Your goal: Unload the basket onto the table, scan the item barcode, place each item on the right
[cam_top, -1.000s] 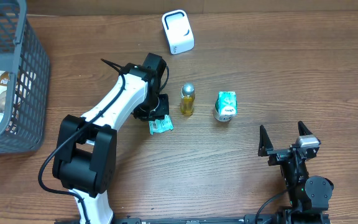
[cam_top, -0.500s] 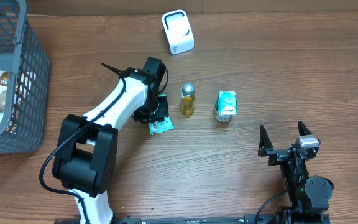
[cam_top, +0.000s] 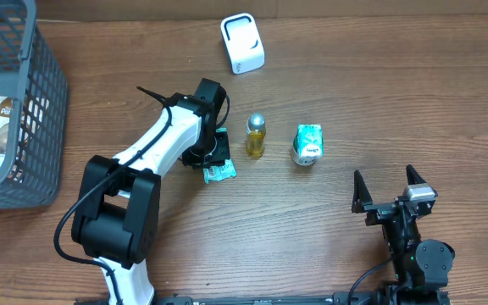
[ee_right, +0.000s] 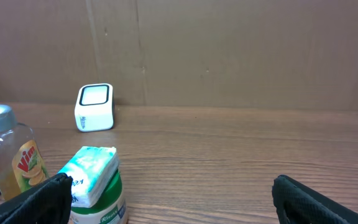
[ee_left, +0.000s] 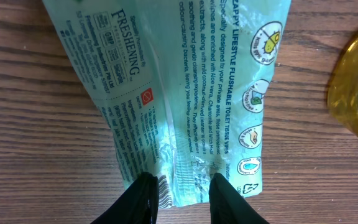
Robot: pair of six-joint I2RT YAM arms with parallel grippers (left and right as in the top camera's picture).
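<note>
A brown wooden worktop (cam_top: 354, 102) fills the overhead view, its long grain running from 9 to 3 o'clock; along its 12 o'clock edge stands a plain brown board wall (ee_right: 229, 50), marked by faint upright seams; the light is soft and even, casting only short, pale shadows on the wood.

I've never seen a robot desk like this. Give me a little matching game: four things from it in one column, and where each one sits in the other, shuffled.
1. white scanner box
2. yellow bottle
3. grey basket
4. wipes packet

A. under the fingers of the left gripper
B. alone at the far side of the table
C. at the left edge, with packets inside
D. upright in the middle, silver cap on

Pairs: 1-B, 2-D, 3-C, 4-A
</note>
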